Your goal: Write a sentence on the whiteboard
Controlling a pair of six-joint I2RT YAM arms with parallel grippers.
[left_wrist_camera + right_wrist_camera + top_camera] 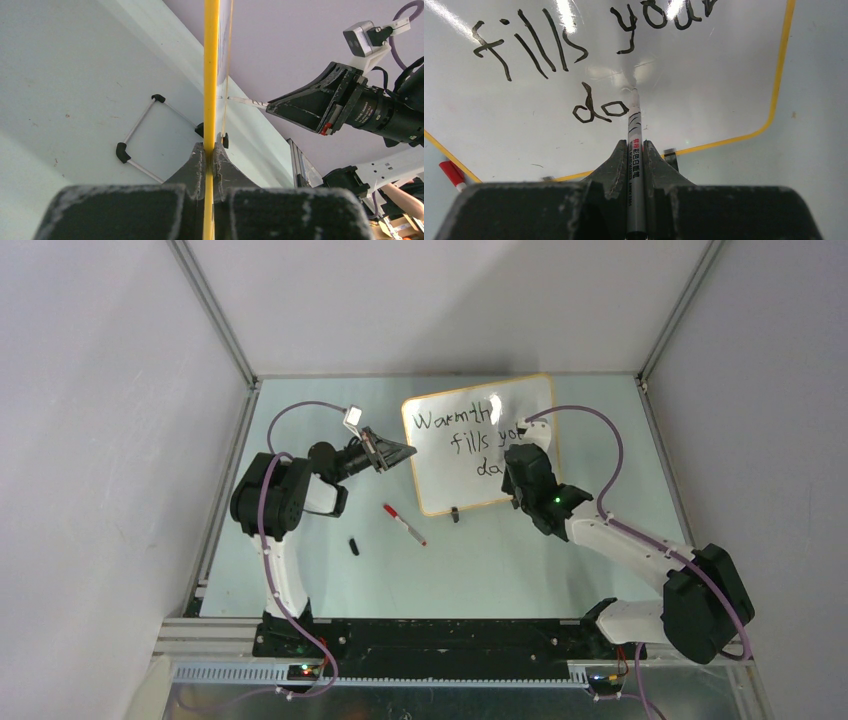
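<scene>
**Whiteboard, clamped at one edge, with marker at its third line**

Whiteboard (440,468) — glossy white, rounded corners, thin orange-yellow frame; stands far-centre on the pale worktop (500,560). The left wrist view shows it only edge-on, with the left fingers (199,161) pinched tight on the frame. The right fingers (620,158) grip a slim grey marker (635,170), its tip at the board beside "da". Sentence (468,430) — the top view reads "Warmth", and the arm hides the line ends. A red-capped marker (403,524) lies loose.

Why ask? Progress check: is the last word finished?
Unfinished: the last word has just two letters; the marker touches the board beside them.
</scene>
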